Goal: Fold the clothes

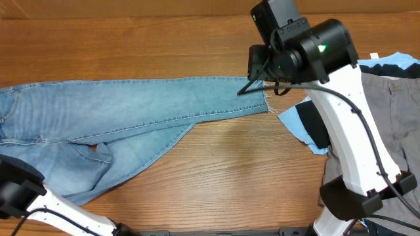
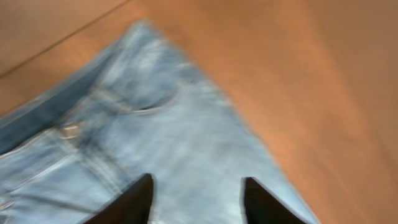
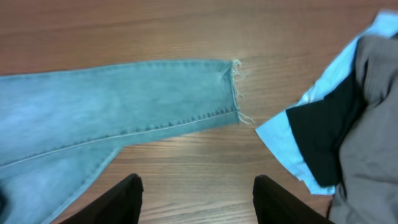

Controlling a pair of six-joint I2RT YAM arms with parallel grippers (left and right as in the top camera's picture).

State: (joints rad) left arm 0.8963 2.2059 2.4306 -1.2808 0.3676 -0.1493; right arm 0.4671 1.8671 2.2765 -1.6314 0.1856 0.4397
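Observation:
A pair of light blue jeans [image 1: 131, 105] lies flat across the left and middle of the wooden table, with one frayed leg hem [image 1: 266, 98] pointing right. In the right wrist view the hem [image 3: 233, 87] lies ahead of my right gripper [image 3: 196, 180], which is open, empty and above bare wood. In the overhead view the right gripper [image 1: 259, 65] hovers over the hem end. My left gripper [image 2: 196, 180] is open and empty above the jeans' pocket area [image 2: 143, 106]. That view is blurred. The left arm [image 1: 20, 190] is at the bottom left.
A pile of clothes lies at the right: grey trousers [image 1: 394, 111] over a light blue and black garment [image 1: 308, 124], also in the right wrist view [image 3: 323, 124]. Bare wood [image 1: 249, 164] lies in front of the jeans.

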